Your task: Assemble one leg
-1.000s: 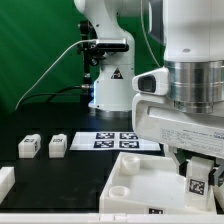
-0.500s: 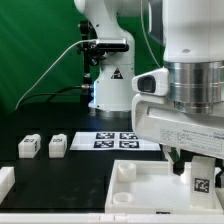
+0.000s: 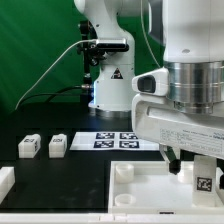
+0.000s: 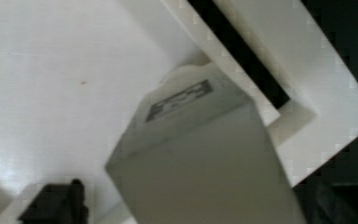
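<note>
Legs are showing most plainly in the exterior view: two spare white tagged blocks (image 3: 29, 146) and (image 3: 58, 146) are sitting side by side on the black table (image 3: 70, 180) toward that view's left edge, well apart from the arm. Behind them the marker board (image 3: 118, 140) is lying flat near the table's far edge, just in front of the robot base (image 3: 110, 85). A large white tray-like piece (image 3: 140, 185) is occupying the near right part of the table, its corner recess facing up, and another white part (image 3: 5, 180) is peeking in at the near left edge. The gripper (image 3: 205, 175) is hanging over the tray's right side, and the leg (image 3: 204, 182) is showing at its lower end with a tag facing the camera; the fingertips are showing below the hand, standing open on either side of the leg. The wrist view is giving what the other cannot: the leg (image 4: 194, 150) is filling the frame close up, a tag visible on one face, and it is sitting against the tray's white surface (image 4: 69, 70) beside a raised rim. One dark fingertip (image 4: 55, 200) is appearing at the frame's edge, and the grip is not closed on the leg.
</note>
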